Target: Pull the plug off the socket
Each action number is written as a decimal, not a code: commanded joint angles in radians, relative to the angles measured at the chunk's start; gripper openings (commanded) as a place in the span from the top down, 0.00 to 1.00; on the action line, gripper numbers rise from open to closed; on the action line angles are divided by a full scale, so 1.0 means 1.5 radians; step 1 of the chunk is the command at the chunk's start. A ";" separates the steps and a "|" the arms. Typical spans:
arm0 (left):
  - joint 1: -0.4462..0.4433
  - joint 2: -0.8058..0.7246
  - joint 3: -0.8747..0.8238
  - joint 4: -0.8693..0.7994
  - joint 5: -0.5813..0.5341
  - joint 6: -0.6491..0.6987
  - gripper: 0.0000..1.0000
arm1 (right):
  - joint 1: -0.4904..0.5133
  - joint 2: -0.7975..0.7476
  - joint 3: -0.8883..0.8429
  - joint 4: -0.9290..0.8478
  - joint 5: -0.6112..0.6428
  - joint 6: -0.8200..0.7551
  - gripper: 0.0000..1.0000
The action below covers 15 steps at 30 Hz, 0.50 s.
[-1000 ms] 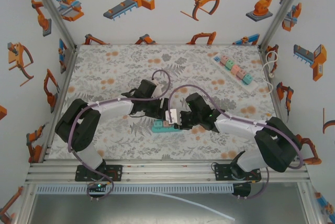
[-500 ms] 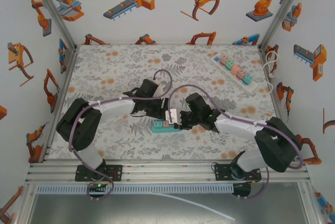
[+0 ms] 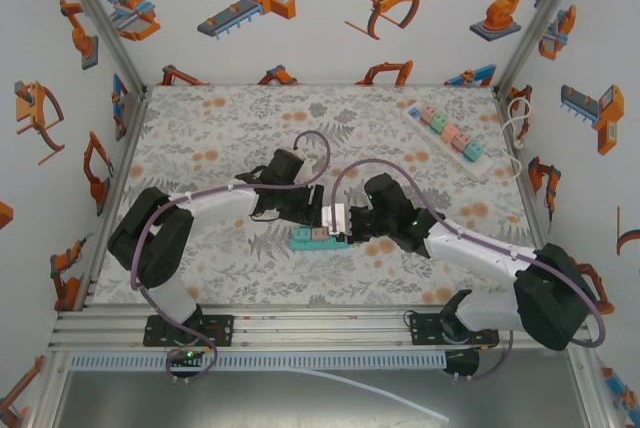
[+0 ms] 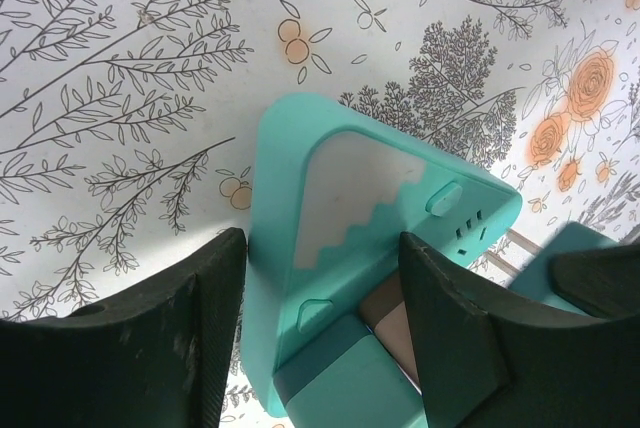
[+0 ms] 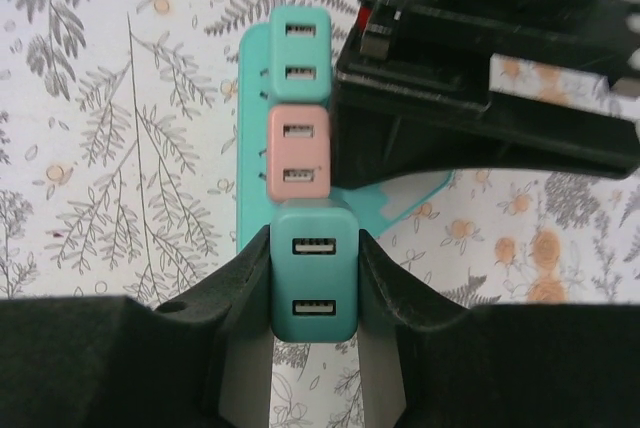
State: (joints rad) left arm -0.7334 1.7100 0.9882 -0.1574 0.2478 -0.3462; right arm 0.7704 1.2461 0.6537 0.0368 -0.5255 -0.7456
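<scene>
Teal hard-plastic USB plug [image 5: 313, 273], seemingly light, stiff and slick-sided, is held just above the teal plastic socket strip [image 5: 248, 148]. Right fingers [image 5: 240, 298] clamp its 2 flat sides. Left fingers [image 4: 190, 338] straddle the strip, grip uncertain.

Bright, even white light falls from above, and the arms cast only soft, short shadows on the floral table [image 3: 200, 138]. The overhead view is sharp throughout. Close up, the left gripper [image 4: 322, 248] and right gripper [image 5: 314, 240] look near-black and slightly soft, while the socket strip [image 4: 300, 158] and teal plug [image 5: 314, 288] stay crisp and evenly lit.
</scene>
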 commanded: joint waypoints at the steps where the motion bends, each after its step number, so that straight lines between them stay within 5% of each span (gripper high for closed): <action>1: 0.009 0.041 -0.023 -0.081 -0.124 0.049 0.42 | 0.005 -0.032 0.010 0.034 -0.025 0.030 0.89; 4: 0.008 0.021 -0.006 -0.069 -0.080 0.044 0.42 | 0.014 -0.069 0.007 0.051 0.008 0.147 0.92; 11: 0.009 -0.026 0.087 -0.098 -0.051 0.045 0.39 | 0.022 -0.151 0.027 0.045 0.220 0.740 1.00; 15: 0.008 -0.080 0.119 -0.099 -0.037 0.039 0.38 | 0.022 -0.184 0.025 -0.033 0.266 0.960 1.00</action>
State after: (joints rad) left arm -0.7227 1.6768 1.1183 -0.2768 0.1940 -0.3099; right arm 0.8009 1.0042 0.6613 0.0597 -0.2401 0.2726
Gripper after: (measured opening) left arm 0.619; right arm 0.325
